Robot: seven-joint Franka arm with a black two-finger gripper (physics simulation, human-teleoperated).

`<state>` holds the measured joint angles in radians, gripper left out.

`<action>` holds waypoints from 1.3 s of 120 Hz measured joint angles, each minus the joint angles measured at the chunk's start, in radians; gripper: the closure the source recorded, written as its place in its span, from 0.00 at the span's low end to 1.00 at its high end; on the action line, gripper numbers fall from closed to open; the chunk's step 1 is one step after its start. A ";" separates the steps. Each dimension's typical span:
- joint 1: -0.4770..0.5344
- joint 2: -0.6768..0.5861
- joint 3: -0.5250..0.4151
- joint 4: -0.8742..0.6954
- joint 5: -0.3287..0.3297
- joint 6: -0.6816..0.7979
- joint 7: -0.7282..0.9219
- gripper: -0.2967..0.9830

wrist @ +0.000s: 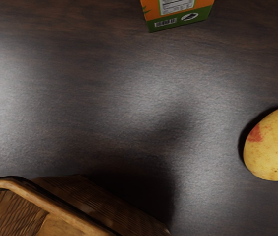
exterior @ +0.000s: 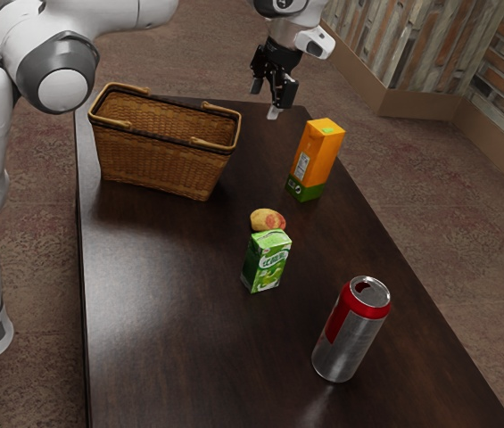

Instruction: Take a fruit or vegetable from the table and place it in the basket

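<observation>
**Fruit on the Surface, Hand Empty**

We have our hand point(exterior: 269, 96) open above the surface point(exterior: 162, 294), its fingers apart, gripping nothing. Our red-blotched yellow fruit point(exterior: 268, 220) lies near the green carton point(exterior: 267, 262), outside the basket point(exterior: 158, 160).

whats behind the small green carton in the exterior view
A yellow fruit with red patches lies behind the green carton. The carton's top covers a bit of the fruit's lower edge and hides the table right behind the carton.
</observation>
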<state>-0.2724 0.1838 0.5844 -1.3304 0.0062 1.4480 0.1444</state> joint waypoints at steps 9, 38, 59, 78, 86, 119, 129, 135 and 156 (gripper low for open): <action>0.004 0.000 0.000 0.000 -0.002 0.000 0.000 0.23; 0.052 -0.029 -0.003 0.032 -0.042 -0.005 0.000 0.23; 0.079 -0.132 -0.103 0.115 -0.044 -0.025 -0.002 0.23; -0.091 -0.023 -0.129 0.027 -0.081 0.007 -0.005 0.23; -0.056 -0.017 -0.164 -0.072 -0.109 0.047 -0.006 0.23; 0.211 0.021 -0.409 -0.187 -0.139 0.128 -0.006 0.23; 0.206 0.044 -0.410 -0.190 -0.140 0.144 -0.006 0.23; 0.210 0.052 -0.411 -0.195 -0.140 0.154 -0.006 0.23; 0.221 0.065 -0.411 -0.225 -0.124 0.176 -0.006 0.23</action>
<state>-0.0518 0.2486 0.1734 -1.5550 -0.1179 1.6241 0.1380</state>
